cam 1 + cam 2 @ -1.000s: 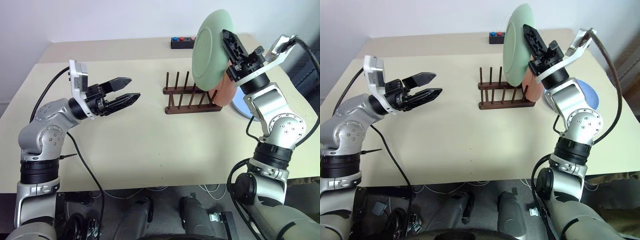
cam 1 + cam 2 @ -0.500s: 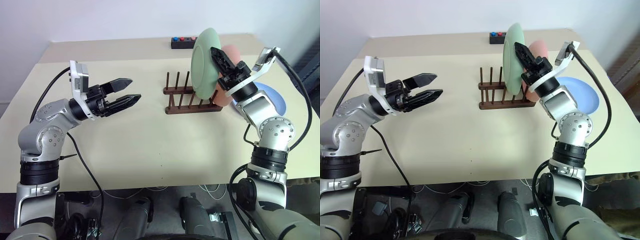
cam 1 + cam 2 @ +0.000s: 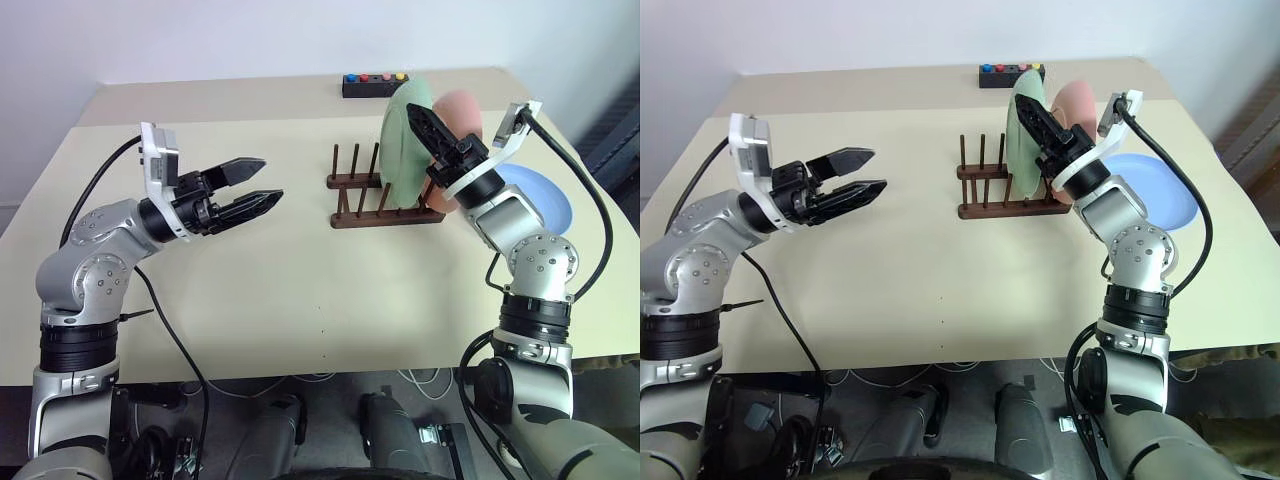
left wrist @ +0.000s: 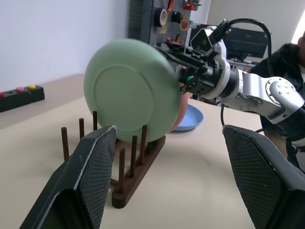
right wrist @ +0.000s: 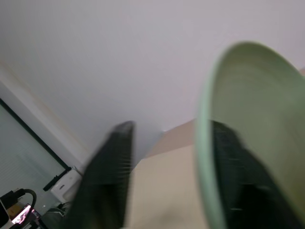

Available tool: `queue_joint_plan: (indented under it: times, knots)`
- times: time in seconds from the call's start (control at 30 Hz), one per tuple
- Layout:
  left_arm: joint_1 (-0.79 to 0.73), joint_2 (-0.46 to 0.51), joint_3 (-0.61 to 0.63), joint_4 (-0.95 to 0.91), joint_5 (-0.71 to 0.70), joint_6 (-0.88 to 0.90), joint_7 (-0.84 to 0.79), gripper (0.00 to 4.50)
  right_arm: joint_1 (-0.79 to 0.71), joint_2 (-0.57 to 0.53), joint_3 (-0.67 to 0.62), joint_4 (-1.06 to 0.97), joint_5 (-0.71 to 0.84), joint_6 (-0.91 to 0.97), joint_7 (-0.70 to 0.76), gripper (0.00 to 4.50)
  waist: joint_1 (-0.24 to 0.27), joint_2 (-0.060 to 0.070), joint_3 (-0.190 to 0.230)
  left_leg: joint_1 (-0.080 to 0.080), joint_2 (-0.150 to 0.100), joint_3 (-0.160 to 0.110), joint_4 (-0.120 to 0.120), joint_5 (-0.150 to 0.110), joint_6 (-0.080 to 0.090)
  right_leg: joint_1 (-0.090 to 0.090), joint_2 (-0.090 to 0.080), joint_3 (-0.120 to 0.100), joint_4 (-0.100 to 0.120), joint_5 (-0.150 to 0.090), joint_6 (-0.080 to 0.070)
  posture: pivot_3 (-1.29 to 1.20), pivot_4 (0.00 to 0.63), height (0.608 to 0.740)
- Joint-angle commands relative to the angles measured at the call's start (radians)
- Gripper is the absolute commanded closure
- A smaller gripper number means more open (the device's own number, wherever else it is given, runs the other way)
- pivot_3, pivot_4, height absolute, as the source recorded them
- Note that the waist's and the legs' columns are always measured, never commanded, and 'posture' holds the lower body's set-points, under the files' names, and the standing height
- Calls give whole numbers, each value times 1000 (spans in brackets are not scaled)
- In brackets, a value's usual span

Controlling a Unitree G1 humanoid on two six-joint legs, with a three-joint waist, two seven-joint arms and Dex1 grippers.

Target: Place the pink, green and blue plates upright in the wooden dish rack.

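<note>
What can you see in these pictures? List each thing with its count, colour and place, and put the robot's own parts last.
Table: one, beige, under everything.
Wooden dish rack: one, dark brown, far middle of table.
Green plate: one, upright in rack.
Pink plate: one, upright behind the green one.
Blue plate: one, flat, right of rack.
Button box: one, black, far edge.
Left end effector: black, open, above table left of rack.
Right end effector: black, open, straddling green plate's rim.

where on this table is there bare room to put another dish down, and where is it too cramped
The widest bare patch is the table in front of the wooden rack, running under the left gripper to the near edge. It is crowded on the right, where the green plate, pink plate, blue plate and right gripper cluster. The button box takes part of the far edge.
</note>
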State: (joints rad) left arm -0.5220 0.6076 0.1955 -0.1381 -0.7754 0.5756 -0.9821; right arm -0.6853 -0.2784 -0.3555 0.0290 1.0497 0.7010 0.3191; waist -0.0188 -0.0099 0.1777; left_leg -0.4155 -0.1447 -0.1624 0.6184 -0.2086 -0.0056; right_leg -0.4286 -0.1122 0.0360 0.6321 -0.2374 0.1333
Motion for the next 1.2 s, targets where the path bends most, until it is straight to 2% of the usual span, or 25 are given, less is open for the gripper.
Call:
queue_joint_plan:
  times: [0.03,0.17,0.37,0.5,0.67,0.73,0.9,0.97,1.1,1.2]
  knots:
    - [-5,9,15,-34,-15,-2,0,836,-9,-11,3,-24,-19,-11,10,53,0,0,0,0,0,0,0,0,0,0,0,0,0,0,0,0,150,740]
    - [-6,9,17,-33,-20,7,1,836,-8,-24,18,-44,-61,-25,18,11,0,0,0,0,0,0,0,0,0,0,0,0,0,0,0,0,150,740]
    - [-6,8,17,-35,-20,5,-2,836,5,-110,119,-110,-302,-214,133,11,1,0,0,0,0,0,0,0,0,0,0,0,0,0,0,0,150,740]
    - [-8,10,17,-35,-21,6,-2,836,7,-127,129,-116,-401,-302,130,11,0,0,0,0,0,0,0,0,0,0,0,0,0,0,0,0,150,740]
    - [-5,10,14,-37,-19,7,-4,836,11,-128,41,-175,-301,-299,149,11,3,0,0,0,0,0,0,0,0,0,0,0,0,0,0,0,150,740]
    - [1,19,7,-40,-3,-4,-15,836,32,-176,-15,-212,-238,-272,191,11,7,0,0,0,0,0,0,0,0,0,0,0,0,0,0,0,150,740]
    - [26,66,-70,-48,76,-23,-61,836,226,-451,-115,-257,-185,-153,407,11,16,0,0,0,0,0,0,-1,1,2,-1,0,-3,0,0,0,150,740]
    - [20,70,-110,-59,98,2,-50,836,296,-529,-156,-249,-186,-136,456,11,16,0,0,0,0,1,0,-1,2,3,-1,0,-3,0,0,0,150,740]
    - [-16,37,-243,-99,212,42,54,836,485,-672,-144,-217,-322,-166,582,11,9,0,0,2,1,4,0,-1,2,3,-2,1,-2,0,0,0,150,740]
    - [-58,-33,-343,-148,274,130,180,836,557,-736,-31,-138,-497,-223,577,11,10,-1,0,3,1,5,0,-2,3,5,-1,2,-3,0,0,0,150,740]
